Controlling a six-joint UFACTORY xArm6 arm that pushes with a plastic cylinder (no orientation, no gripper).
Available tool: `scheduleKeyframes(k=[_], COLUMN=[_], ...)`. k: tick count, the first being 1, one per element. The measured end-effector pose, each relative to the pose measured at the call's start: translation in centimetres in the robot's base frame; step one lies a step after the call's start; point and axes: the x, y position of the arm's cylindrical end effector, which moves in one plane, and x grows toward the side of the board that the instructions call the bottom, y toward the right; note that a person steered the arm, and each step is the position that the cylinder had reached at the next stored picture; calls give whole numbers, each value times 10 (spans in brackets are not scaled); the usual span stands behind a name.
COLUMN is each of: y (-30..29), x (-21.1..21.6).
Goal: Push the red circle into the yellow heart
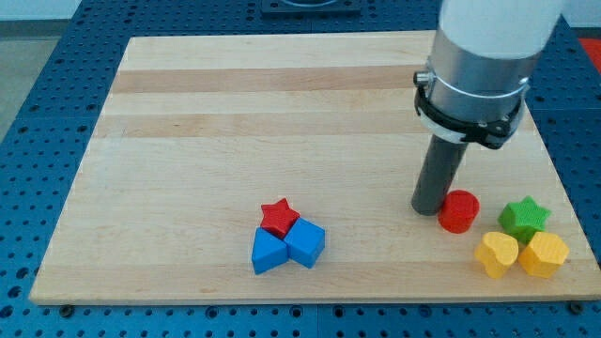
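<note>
The red circle (459, 210), a short red cylinder, lies on the wooden board (235, 122) near the view's right edge, up and to the view's left of the yellow heart (496, 253), which sits close to the board's bottom edge; a small gap of bare wood separates the two. My tip (429, 208) rests on the board just at the view's left of the red circle, touching it or nearly so; the exact contact cannot be resolved. This placement suits the task: with the tip on the side of the circle roughly opposite the heart, a push toward the view's right and bottom would likely carry the circle into the heart, though the tip appears somewhat level with the circle rather than above it, so a small shift toward the view's top may be needed before pushing diagonally. The arm ends in a plain rod that has no jaws, holds nothing, and can act only by sliding contact. Beside the heart, at the view's right, lies a yellow hexagon (545, 254), touching it, and above both a green star (524, 217); these neighbours could be disturbed by an overshoot. Well apart, toward the view's bottom centre, a red star (279, 217) abuts a blue cube (306, 242) and a second blue block (269, 252) of unclear shape, forming a cluster irrelevant to the push.
</note>
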Motion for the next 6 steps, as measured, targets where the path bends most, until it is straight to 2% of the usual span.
scheduleKeyframes(k=[2,4,5,6], y=[-7,11,11,4], x=[-23,10,13,-19])
